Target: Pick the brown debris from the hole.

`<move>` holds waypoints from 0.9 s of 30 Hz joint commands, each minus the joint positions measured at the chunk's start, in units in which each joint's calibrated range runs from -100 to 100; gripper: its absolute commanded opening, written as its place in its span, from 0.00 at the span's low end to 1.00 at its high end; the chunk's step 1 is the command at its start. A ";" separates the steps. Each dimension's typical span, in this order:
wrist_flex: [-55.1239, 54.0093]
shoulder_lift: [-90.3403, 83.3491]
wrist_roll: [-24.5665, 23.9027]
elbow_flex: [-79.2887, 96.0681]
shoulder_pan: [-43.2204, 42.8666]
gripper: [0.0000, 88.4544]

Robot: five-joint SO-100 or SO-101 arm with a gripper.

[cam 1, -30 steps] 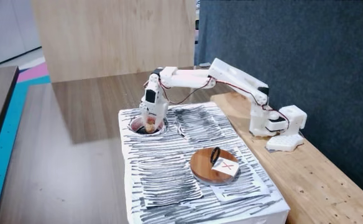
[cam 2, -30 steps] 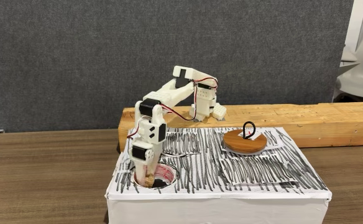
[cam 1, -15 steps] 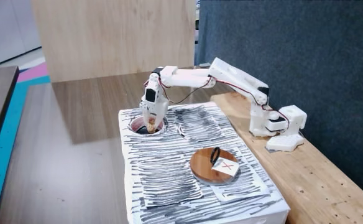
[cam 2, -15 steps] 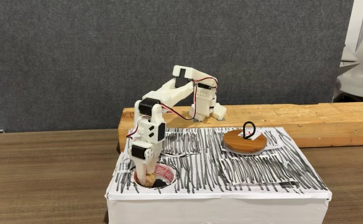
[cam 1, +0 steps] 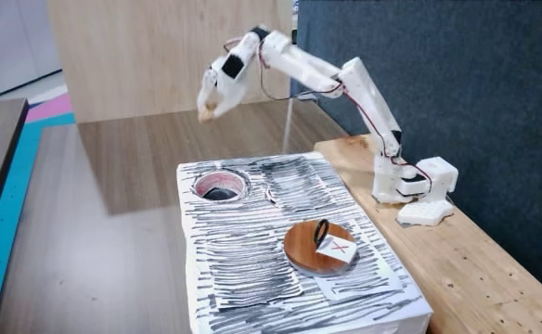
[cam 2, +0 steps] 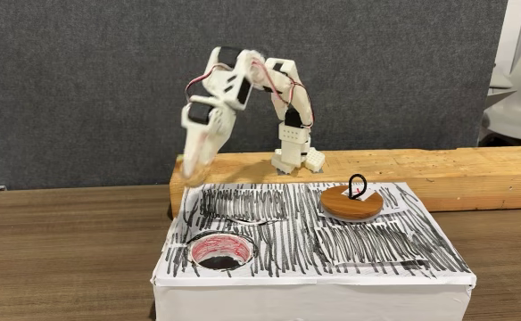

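A red X marks the white card (cam 1: 336, 249) on the wooden disc (cam 1: 303, 249).

Arm raised high; gripper (cam 1: 205, 112) blurred

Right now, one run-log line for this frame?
phase: lifted clear | gripper: raised, motion-blurred, tan lump at its tip | hole: dark inside, nothing in it | wooden disc: on box top, apart

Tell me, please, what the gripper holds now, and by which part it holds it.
The gripper appears to hold the brown debris, pinched at its fingertips above the hole; motion blur hides which part.
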 commanded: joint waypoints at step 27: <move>20.18 -10.54 -0.23 -0.26 -20.60 0.01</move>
